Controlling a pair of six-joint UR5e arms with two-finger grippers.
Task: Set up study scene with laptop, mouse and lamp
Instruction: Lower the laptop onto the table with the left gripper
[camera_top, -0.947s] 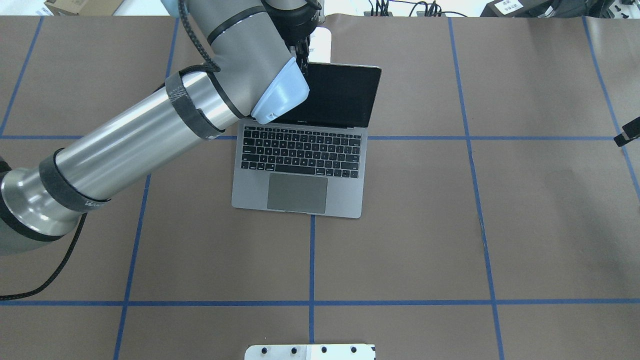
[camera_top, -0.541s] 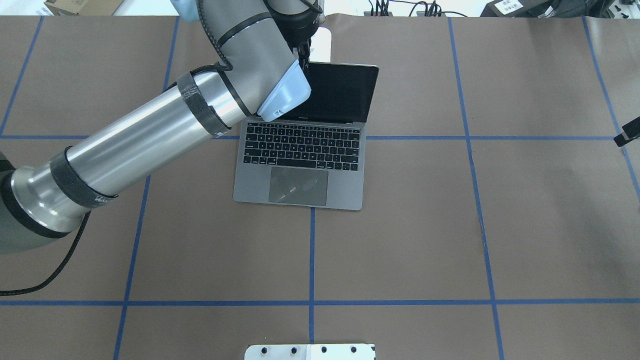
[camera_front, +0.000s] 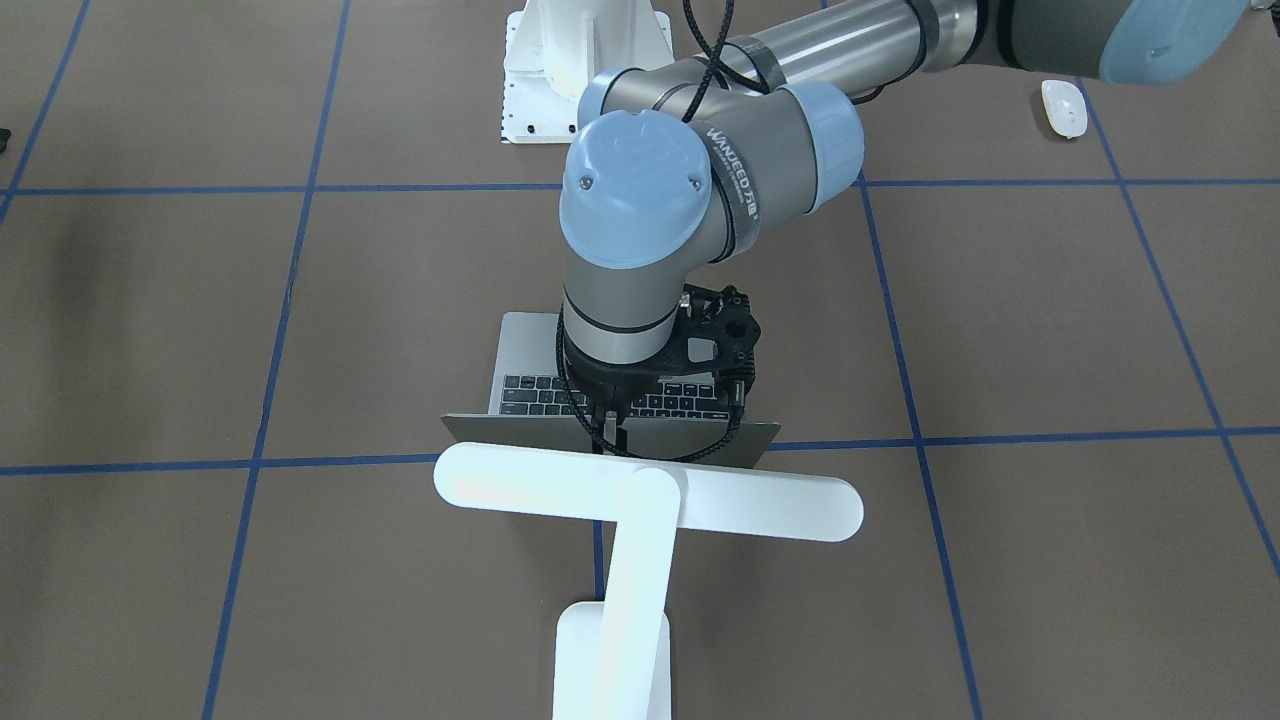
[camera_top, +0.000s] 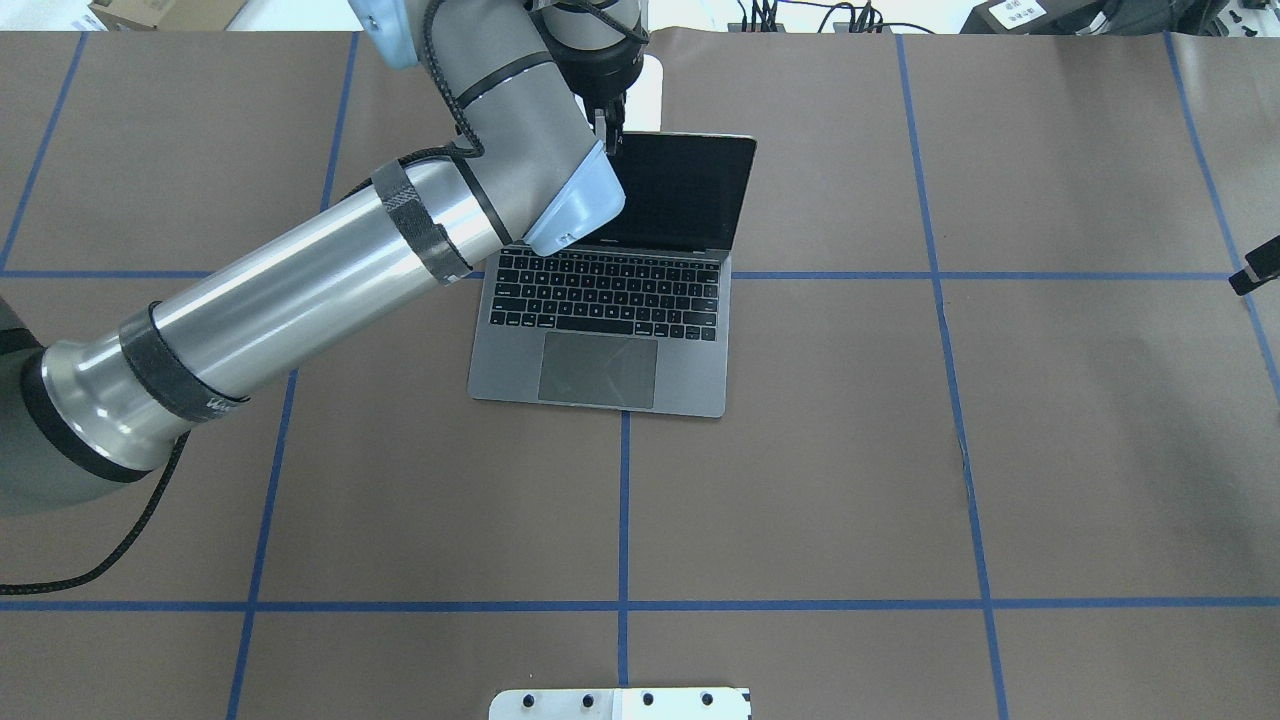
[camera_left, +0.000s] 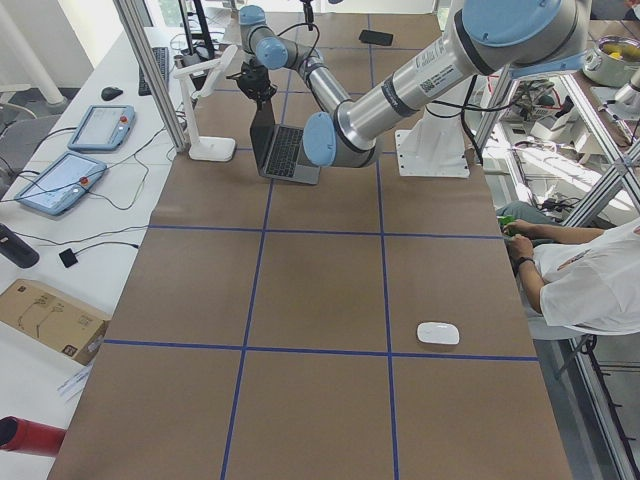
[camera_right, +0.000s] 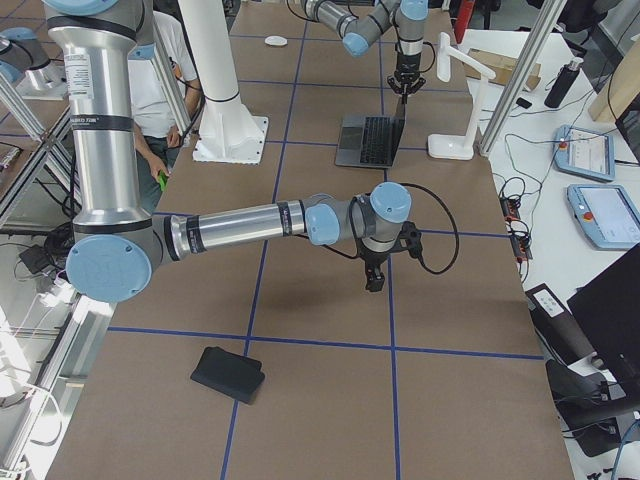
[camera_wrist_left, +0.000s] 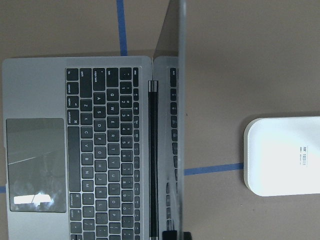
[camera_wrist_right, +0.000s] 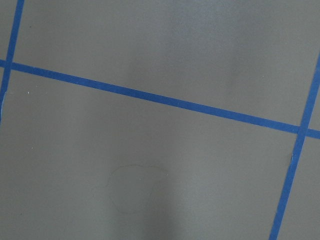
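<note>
Okay, mouse (camera_front: 1062, 107): one, on my robot's side, well apart from both grippers.
laptop (camera_top: 598, 370): one, open, mid-table.
left gripper (camera_top: 607, 128): I see it pinching the lid's top edge.
right gripper (camera_right: 374, 284): jaws, can't tell.
lamp (camera_front: 640, 500): one, just behind lid.

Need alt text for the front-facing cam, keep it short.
The robot's left arm reaches down from the upper right, its left gripper at the top edge of the lid of an open grey laptop mid-frame. A white lamp stands in the foreground, its bar head crossing just in front of the lid. A small white mouse lies at upper right.
</note>
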